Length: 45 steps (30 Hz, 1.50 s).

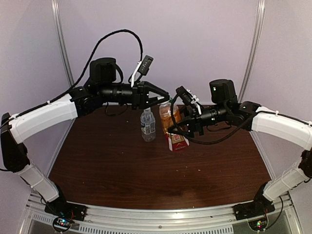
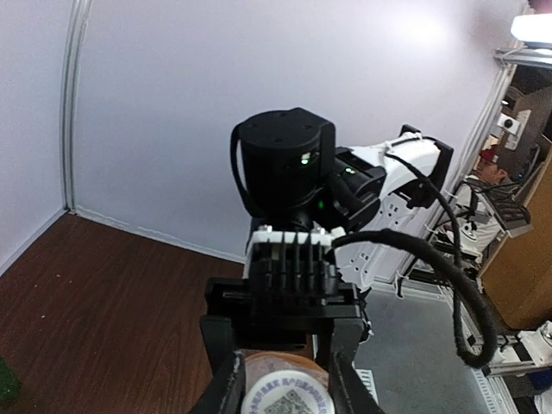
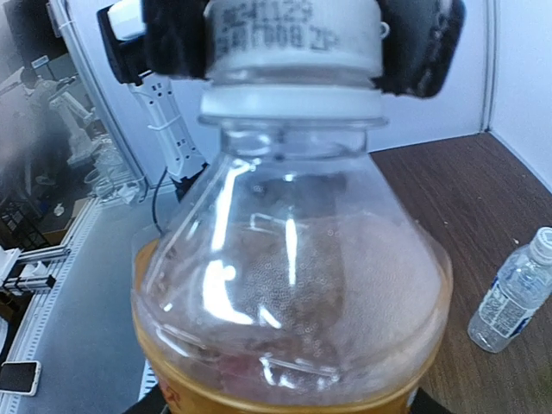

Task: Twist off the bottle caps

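Printing "41129" (partly hidden) marks white cap clenched by left gripper; right gripper grasps amber bottle.

Near half of table open. Far centre crowded: water bottle just beside amber bottle, narrow gap. Left tool clamps its white cap; right tool grips the right flank.
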Each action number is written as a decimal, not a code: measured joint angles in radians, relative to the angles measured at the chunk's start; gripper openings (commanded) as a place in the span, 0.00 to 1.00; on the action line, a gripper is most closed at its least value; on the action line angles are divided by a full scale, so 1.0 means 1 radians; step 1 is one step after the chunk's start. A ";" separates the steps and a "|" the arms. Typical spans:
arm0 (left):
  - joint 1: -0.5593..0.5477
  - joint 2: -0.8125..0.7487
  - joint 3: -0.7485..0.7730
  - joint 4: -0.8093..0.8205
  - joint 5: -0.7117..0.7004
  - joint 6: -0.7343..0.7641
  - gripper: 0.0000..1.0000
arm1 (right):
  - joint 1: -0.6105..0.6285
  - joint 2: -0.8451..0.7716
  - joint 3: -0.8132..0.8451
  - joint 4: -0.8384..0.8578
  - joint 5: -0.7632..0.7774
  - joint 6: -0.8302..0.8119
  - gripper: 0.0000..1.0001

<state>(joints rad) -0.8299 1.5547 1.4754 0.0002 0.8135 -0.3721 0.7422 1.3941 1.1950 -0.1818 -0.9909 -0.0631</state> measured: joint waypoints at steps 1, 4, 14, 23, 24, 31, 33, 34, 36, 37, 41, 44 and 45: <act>-0.003 -0.003 0.003 -0.023 -0.050 -0.006 0.08 | 0.000 0.000 0.000 -0.002 0.034 -0.001 0.57; -0.030 -0.014 0.013 -0.084 -0.227 -0.032 0.09 | 0.000 -0.001 0.000 -0.002 0.136 -0.001 0.57; -0.146 -0.032 0.034 -0.161 -0.716 -0.163 0.23 | 0.010 -0.008 0.000 0.002 0.326 -0.001 0.57; -0.147 -0.034 0.029 -0.151 -0.705 -0.141 0.58 | 0.007 -0.008 0.000 0.007 0.341 0.008 0.57; -0.146 -0.036 0.026 -0.146 -0.690 -0.132 0.63 | 0.005 -0.008 0.000 0.006 0.341 0.009 0.58; -0.124 -0.069 0.005 -0.124 -0.561 -0.053 0.81 | 0.002 -0.008 0.000 0.006 0.255 0.004 0.59; -0.112 -0.090 -0.004 -0.125 -0.518 -0.022 0.82 | 0.002 -0.008 0.000 0.006 0.209 0.002 0.60; -0.104 -0.101 -0.010 -0.125 -0.496 -0.007 0.82 | 0.002 -0.008 0.000 0.006 0.186 0.000 0.60; -0.088 -0.122 -0.021 -0.126 -0.449 0.018 0.82 | 0.002 -0.008 0.000 0.006 0.145 -0.005 0.60; -0.078 -0.133 -0.028 -0.126 -0.421 0.031 0.82 | 0.002 -0.008 0.000 0.006 0.125 -0.006 0.59; -0.039 -0.163 -0.057 -0.122 -0.288 0.070 0.82 | 0.002 -0.008 0.000 0.006 0.040 -0.014 0.60; -0.019 -0.165 -0.061 -0.118 -0.169 0.096 0.82 | 0.002 -0.008 0.000 0.006 -0.028 -0.016 0.59; -0.016 -0.163 -0.061 -0.115 -0.133 0.103 0.82 | 0.002 -0.008 0.000 0.006 -0.050 -0.016 0.59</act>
<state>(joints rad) -0.8455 1.3914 1.4139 -0.1146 0.6807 -0.2687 0.7437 1.3861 1.1946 -0.1757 -1.0412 -0.0795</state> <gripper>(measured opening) 0.823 0.598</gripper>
